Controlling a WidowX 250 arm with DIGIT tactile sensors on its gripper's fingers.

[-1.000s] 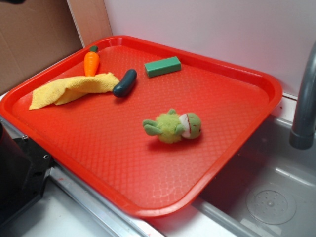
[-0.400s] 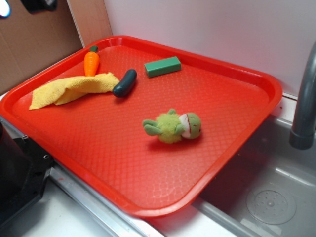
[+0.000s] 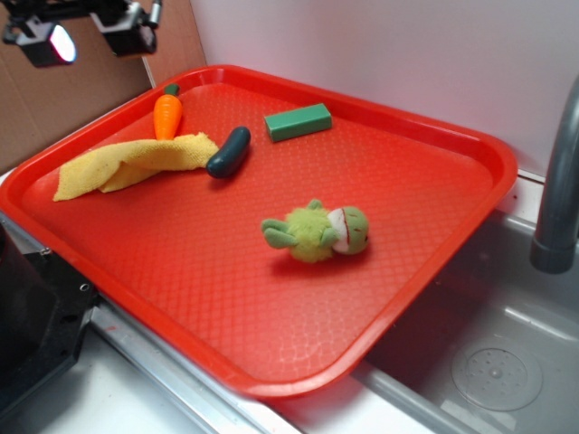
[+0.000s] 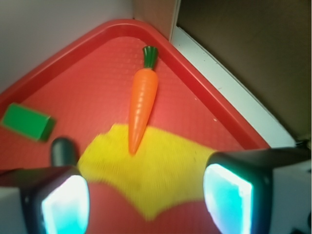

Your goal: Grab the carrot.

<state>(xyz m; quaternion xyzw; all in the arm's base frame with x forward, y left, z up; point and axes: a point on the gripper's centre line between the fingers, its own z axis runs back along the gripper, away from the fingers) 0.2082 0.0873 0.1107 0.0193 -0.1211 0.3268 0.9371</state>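
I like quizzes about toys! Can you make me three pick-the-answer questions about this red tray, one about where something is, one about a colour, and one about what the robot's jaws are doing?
1. Where does the tip of the carrot rest?
A. On the yellow cloth
B. On the green block
C. Outside the tray

2. What colour is the cucumber?
A. Pink
B. Dark green
C. White

3. What is the gripper doing?
A. Holding the carrot
B. Squeezing the plush toy
C. Open and empty, above the cloth

Answers:
1. A, the wrist view shows the pointed end on the cloth.
2. B, it lies dark green beside the cloth.
3. C, the jaws stand apart with nothing between them.
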